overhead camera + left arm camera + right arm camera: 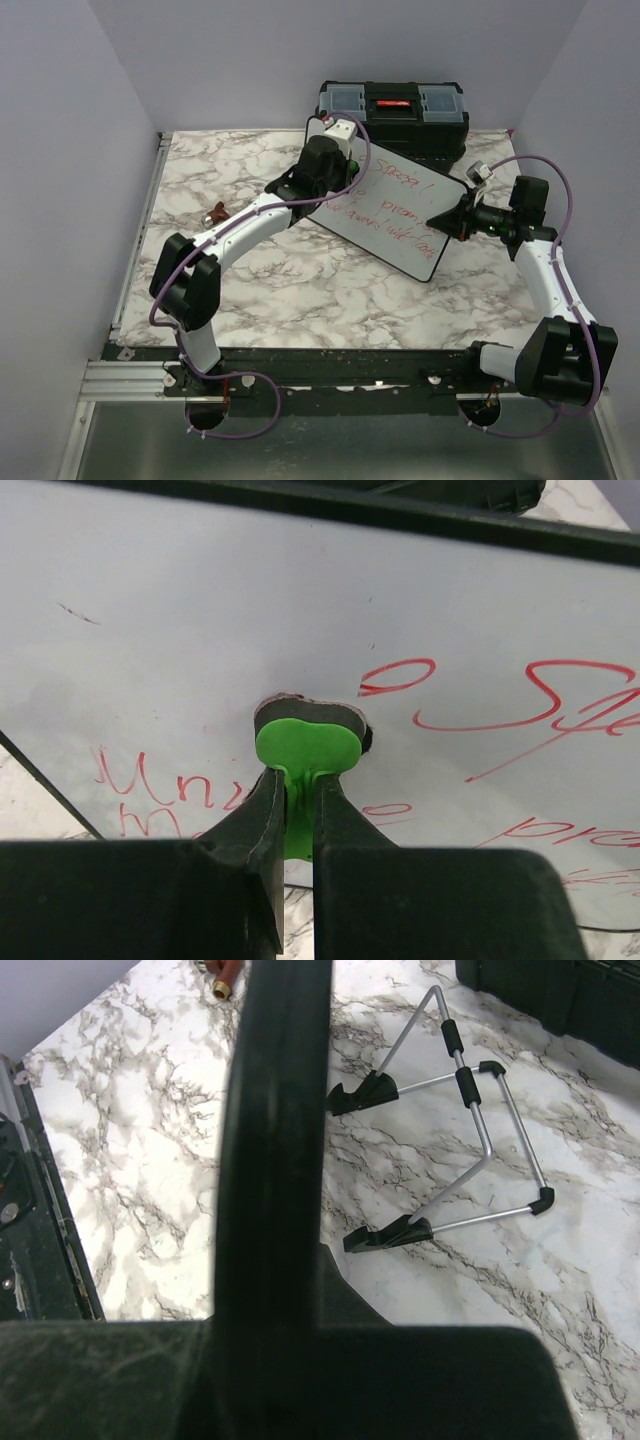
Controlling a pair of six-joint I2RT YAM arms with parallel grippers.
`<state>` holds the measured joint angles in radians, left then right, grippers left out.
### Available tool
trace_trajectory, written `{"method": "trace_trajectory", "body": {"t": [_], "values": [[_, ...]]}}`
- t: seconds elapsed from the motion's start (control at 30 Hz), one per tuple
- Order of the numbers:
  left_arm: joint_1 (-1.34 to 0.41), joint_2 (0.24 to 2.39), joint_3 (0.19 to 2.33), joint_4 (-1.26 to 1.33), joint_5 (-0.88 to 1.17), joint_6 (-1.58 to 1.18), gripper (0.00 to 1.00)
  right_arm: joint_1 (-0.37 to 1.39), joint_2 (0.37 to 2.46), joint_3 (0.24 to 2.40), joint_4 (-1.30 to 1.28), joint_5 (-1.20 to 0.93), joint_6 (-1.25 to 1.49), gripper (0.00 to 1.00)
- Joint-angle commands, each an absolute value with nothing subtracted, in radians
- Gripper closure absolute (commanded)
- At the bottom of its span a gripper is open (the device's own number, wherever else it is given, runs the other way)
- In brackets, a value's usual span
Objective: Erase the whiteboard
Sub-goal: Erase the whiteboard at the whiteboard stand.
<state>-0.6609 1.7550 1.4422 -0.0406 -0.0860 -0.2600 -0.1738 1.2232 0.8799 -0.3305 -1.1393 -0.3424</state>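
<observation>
Marble-patterned table (pixel 300 290) fills the overhead view, and you have the whiteboard (pixel 400 215) set aslant between your two pincers. Your left pincer (pixel 330 170) is down over the board's far left corner, and your right pincer (pixel 447 222) meets the board's right edge. Red writing runs across the board between them. A black toolbox (pixel 392 105) stands just beyond the left pincer, at the back of the table.

From the left wrist, you see your left pincer (pixel 298 785) squeezed together on the stem of a green eraser (pixel 305 742). Its dark pad is pressed against the whiteboard (pixel 200 610), straight ahead of the fingertips. Red letters lie to the right of the pincer and to its lower left.

From the right wrist, your right pincer (pixel 268 1335) is clamped on the whiteboard (pixel 275 1160). You see its black frame edge-on, running straight up from the jaws. Ahead and to the right of the pincer, a wire stand (pixel 470 1130) with black feet rests on the table (pixel 150 1160). You cannot tell whether the stand touches the board.
</observation>
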Motion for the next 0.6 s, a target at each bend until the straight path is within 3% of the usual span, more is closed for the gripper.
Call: {"method": "trace_trajectory", "body": {"t": [0.0, 0.27, 0.57], "values": [[-0.665, 1.823, 1.631, -0.063, -0.148, -0.221, 1.0, -0.131, 1.221, 0.879, -0.426, -1.272, -0.434, 0.99], [-0.663, 1.851, 1.724, -0.096, -0.146, -0.215, 1.0, -0.131, 1.212, 0.88, -0.43, -1.278, -0.434, 0.99], [-0.663, 1.78, 1.475, 0.052, -0.06, -0.215, 1.0, -0.131, 1.229, 0.882, -0.434, -1.276, -0.438, 0.99]]}}
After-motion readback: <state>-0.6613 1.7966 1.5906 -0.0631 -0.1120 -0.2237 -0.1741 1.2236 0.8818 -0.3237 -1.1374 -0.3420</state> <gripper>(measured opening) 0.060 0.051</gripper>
